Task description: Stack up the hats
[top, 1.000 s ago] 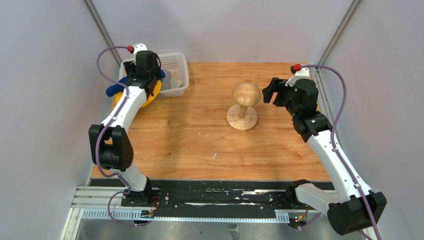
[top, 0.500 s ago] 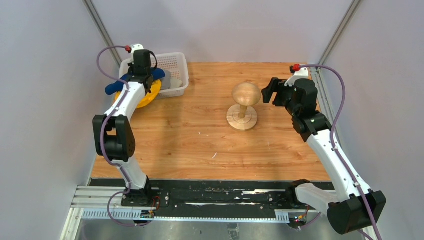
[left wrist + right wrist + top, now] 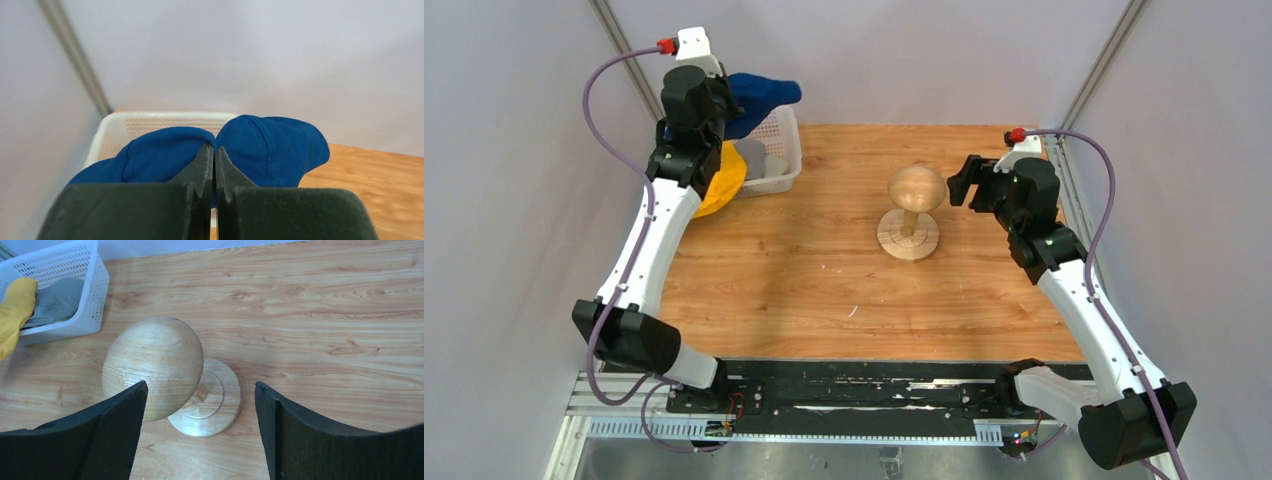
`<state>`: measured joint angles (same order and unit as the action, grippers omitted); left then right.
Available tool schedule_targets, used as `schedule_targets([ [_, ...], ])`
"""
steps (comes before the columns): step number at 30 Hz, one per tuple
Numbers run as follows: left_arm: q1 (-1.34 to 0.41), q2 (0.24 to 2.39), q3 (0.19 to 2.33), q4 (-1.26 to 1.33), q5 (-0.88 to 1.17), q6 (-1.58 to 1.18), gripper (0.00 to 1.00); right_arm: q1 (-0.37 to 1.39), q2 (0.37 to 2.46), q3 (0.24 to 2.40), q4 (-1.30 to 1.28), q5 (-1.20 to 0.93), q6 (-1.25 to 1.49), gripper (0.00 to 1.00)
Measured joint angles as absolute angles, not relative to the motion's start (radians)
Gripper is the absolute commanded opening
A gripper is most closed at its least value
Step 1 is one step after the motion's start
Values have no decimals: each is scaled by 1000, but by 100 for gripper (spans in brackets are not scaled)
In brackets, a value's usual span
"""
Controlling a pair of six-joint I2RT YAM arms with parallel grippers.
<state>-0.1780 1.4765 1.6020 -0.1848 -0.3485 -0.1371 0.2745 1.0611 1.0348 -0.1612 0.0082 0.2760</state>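
Note:
My left gripper [image 3: 214, 147] is shut on the navy blue hat [image 3: 272, 145], pinching a fold of its fabric. It holds the hat [image 3: 761, 97] in the air over the far side of the white basket [image 3: 788, 137]. A yellow hat [image 3: 722, 178] droops over the basket's left front edge. A grey hat [image 3: 57, 300] lies inside, and a pale beige one [image 3: 776, 165] shows next to it. My right gripper [image 3: 200, 385] is open, hovering just right of the wooden head-shaped stand [image 3: 915, 188] with nothing between its fingers.
The basket [image 3: 165, 116] sits at the table's far left corner, against the left wall. The stand's round base [image 3: 210, 400] rests mid-table. Grey walls close in the left, back and right sides. Bare wooden tabletop [image 3: 824, 290] lies in front of the stand.
My left gripper has shut on the navy blue hat and risen, lifting it out of the basket toward the back. The right arm has not moved.

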Motion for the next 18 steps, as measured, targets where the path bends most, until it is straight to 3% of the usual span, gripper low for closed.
schedule_targets([
  [10, -270, 1388, 1677, -216, 87, -151, 0, 274, 1019, 1032, -163, 67, 270, 79],
  [18, -319, 1398, 1634, -81, 519, -199, 0, 265, 955, 1032, -198, 162, 258, 82],
])
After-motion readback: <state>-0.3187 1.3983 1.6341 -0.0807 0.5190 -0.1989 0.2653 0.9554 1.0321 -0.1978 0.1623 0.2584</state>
